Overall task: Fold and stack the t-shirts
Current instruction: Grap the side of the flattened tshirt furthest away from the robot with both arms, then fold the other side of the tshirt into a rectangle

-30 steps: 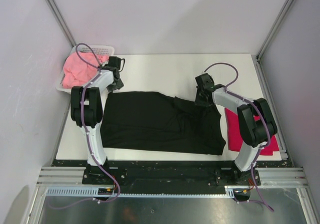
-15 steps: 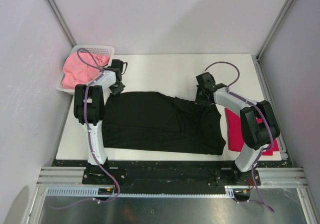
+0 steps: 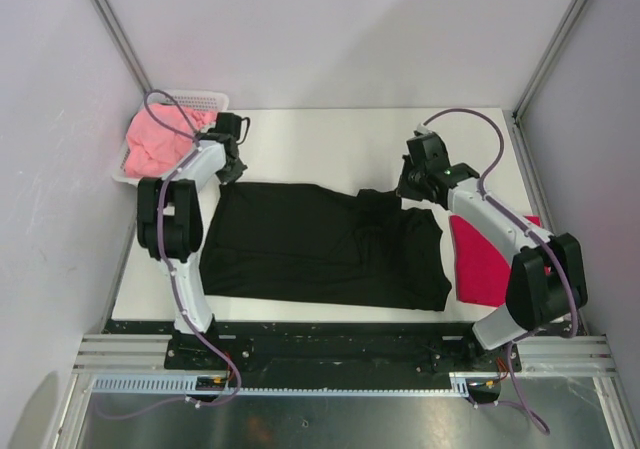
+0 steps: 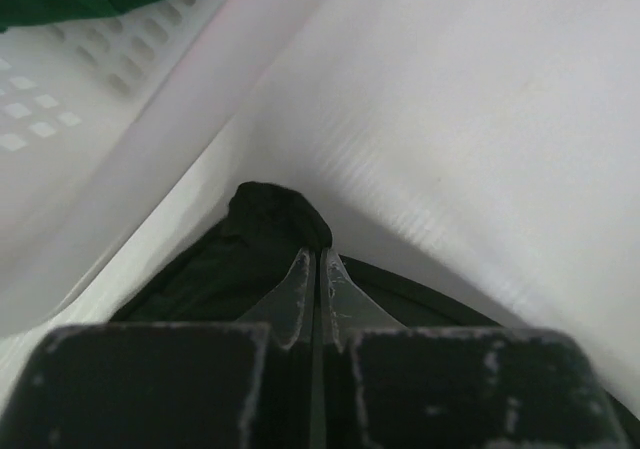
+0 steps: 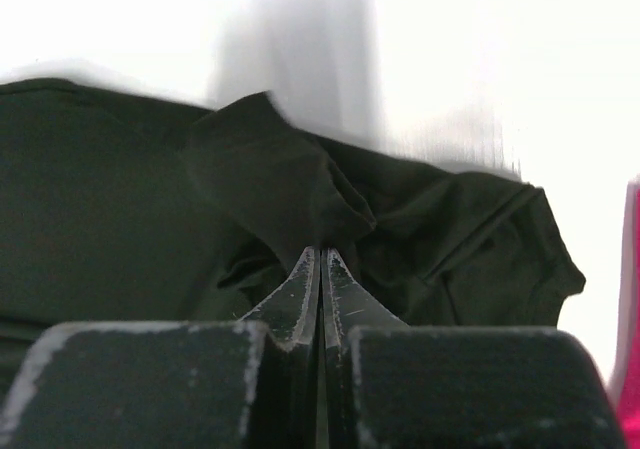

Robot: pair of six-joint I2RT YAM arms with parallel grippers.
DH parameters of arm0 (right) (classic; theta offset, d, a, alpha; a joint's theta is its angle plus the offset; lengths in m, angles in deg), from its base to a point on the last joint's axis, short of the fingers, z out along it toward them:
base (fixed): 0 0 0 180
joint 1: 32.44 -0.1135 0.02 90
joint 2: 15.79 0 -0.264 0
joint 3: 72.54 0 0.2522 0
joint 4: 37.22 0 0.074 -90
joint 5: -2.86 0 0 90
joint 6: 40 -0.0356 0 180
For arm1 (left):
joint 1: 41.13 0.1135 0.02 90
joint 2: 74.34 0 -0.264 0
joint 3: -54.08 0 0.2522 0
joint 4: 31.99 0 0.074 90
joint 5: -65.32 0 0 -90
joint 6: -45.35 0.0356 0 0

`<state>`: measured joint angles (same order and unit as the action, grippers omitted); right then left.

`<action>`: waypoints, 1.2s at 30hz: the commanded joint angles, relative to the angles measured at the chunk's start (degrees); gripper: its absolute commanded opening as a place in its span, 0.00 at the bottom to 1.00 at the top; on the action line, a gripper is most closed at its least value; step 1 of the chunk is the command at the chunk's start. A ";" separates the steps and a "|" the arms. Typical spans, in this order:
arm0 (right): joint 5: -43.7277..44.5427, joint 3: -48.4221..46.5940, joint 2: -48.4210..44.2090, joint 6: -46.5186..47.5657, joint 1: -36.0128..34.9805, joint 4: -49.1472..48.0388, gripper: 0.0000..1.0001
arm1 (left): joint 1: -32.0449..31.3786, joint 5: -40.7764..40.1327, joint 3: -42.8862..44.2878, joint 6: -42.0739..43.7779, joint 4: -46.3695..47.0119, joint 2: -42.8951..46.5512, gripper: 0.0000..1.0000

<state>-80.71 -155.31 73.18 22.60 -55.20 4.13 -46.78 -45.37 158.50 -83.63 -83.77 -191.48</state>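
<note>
The black cloth t-shirt (image 3: 320, 249) lies spread on the white tabletop (image 3: 320, 139); my left gripper (image 4: 312, 259) pinches its 10 o'clock corner, my right gripper (image 5: 320, 259) a bunched fold at 2 o'clock. The crimson red tee (image 3: 482, 264) lies flat at its 3 o'clock, the salmon pink tee (image 3: 155, 141) in the white plastic mesh basket (image 3: 205, 99) at 10 o'clock.

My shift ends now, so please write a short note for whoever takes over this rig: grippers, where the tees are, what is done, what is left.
Left gripper: shut on the far left corner of the black tee.
Right gripper: shut on a pinch of that tee's far edge, near its right end.
Black tee: spread on the table, rumpled on the right.
Red tee: flat on the table's right side, apparently folded.
Pink tee: crumpled in the basket, far left.
Done: probably the red tee. Left: fold black and pink, stack all three.
</note>
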 commanded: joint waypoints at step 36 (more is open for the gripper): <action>4.33 22.08 -23.48 -9.62 -9.40 7.64 0.00 | -0.55 1.09 -10.09 5.50 7.85 9.44 0.42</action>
<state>-77.30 -132.99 49.73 13.53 -64.25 13.51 -47.11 -41.61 145.60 -79.10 -75.69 -179.63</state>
